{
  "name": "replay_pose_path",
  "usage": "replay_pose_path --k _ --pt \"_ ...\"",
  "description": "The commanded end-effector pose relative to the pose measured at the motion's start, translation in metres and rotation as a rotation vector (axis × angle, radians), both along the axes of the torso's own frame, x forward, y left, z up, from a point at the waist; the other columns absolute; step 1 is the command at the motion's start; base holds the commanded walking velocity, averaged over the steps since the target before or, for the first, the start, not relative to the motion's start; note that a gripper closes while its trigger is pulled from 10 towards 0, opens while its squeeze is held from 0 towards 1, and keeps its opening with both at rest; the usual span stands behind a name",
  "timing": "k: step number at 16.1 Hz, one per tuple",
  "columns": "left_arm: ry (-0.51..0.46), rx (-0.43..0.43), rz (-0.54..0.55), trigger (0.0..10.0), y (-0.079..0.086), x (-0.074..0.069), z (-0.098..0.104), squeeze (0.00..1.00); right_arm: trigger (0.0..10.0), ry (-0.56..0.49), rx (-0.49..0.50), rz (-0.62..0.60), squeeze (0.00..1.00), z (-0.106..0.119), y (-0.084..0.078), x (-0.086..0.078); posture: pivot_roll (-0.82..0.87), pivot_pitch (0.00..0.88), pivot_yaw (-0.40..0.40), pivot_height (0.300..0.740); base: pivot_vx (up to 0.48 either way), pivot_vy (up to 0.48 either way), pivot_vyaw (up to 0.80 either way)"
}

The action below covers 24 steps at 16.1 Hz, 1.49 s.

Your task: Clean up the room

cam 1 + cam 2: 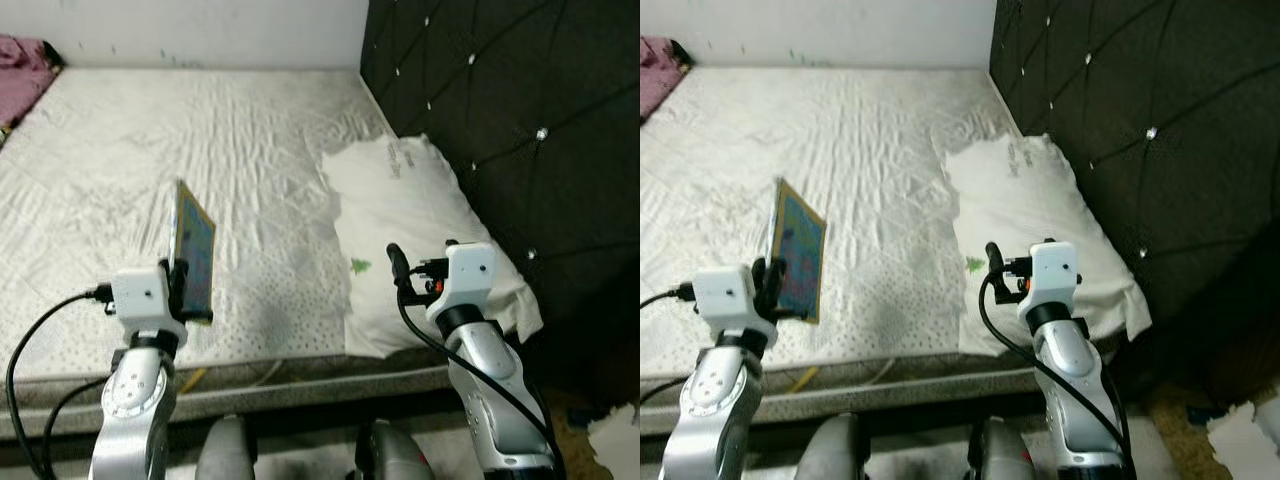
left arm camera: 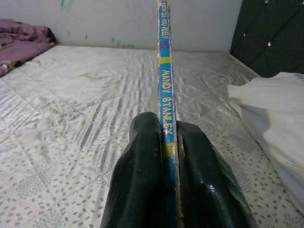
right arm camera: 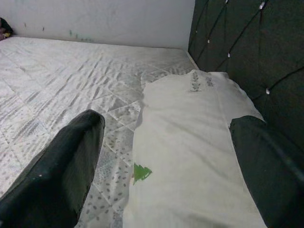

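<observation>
— From the head, what do you count?
— One thin book (image 1: 192, 252), upright, clenched by the left tool (image 1: 178, 290) above the near edge of one bed (image 1: 150, 150). One white pillow (image 1: 410, 240) lies by the dark headboard (image 1: 500, 120). One pink cloth (image 1: 22, 62) sits at the far corner.
— Left wrist?
— Two fingers (image 2: 137, 180) pinch the book's spine.
— Right wrist?
— The right tool (image 3: 166, 161) is spread wide, released, over the pillow.

One thin blue-and-yellow picture book (image 1: 193, 250), one white pillow with a small green tree print (image 1: 420, 230), one crumpled pink cloth (image 1: 22, 62), one grey-white quilted mattress (image 1: 150, 140).
</observation>
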<state>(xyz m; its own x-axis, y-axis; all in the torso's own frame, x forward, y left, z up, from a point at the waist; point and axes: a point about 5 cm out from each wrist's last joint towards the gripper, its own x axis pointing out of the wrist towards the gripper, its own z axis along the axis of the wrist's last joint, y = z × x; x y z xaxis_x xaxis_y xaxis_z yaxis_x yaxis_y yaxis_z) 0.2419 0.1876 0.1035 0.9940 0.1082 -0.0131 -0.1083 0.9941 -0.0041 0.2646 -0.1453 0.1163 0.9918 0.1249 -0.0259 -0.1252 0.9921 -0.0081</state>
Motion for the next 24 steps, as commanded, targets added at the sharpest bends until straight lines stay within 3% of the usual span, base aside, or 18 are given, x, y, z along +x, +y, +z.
replay_pose_path --k 1,3,7,15,24 --pt "-0.023 -0.007 0.021 10.0 0.0023 0.0019 0.0029 0.0 10.0 0.003 0.0 -0.005 0.0 -0.0006 -0.0014 0.0005 0.06 0.007 -0.04 0.603 0.0 0.0 0.0" --pt "-0.028 -0.013 0.023 10.0 0.0016 0.003 0.0028 0.0 10.0 0.004 0.0 -0.006 0.0 -0.0006 -0.0018 0.0003 0.06 0.009 -0.041 0.578 0.0 0.0 0.0" --pt "-0.027 -0.073 0.077 10.0 0.0067 0.0067 0.0029 0.0 10.0 0.014 -0.004 -0.009 0.0 -0.0019 -0.002 0.0007 0.06 0.009 -0.041 0.578 0.0 0.0 0.0" --pt "-0.046 -0.068 0.055 10.0 0.008 0.0091 0.0063 0.0 10.0 0.016 -0.004 -0.012 0.0 -0.0017 -0.0021 0.0012 0.06 0.014 -0.042 0.578 0.0 0.0 0.0" --pt "-0.069 -0.089 0.029 10.0 0.0031 0.0111 0.0097 0.0 10.0 0.015 -0.003 -0.011 0.0 -0.0019 -0.0018 0.0013 0.06 0.016 -0.041 0.578 0.326 0.0 0.0"
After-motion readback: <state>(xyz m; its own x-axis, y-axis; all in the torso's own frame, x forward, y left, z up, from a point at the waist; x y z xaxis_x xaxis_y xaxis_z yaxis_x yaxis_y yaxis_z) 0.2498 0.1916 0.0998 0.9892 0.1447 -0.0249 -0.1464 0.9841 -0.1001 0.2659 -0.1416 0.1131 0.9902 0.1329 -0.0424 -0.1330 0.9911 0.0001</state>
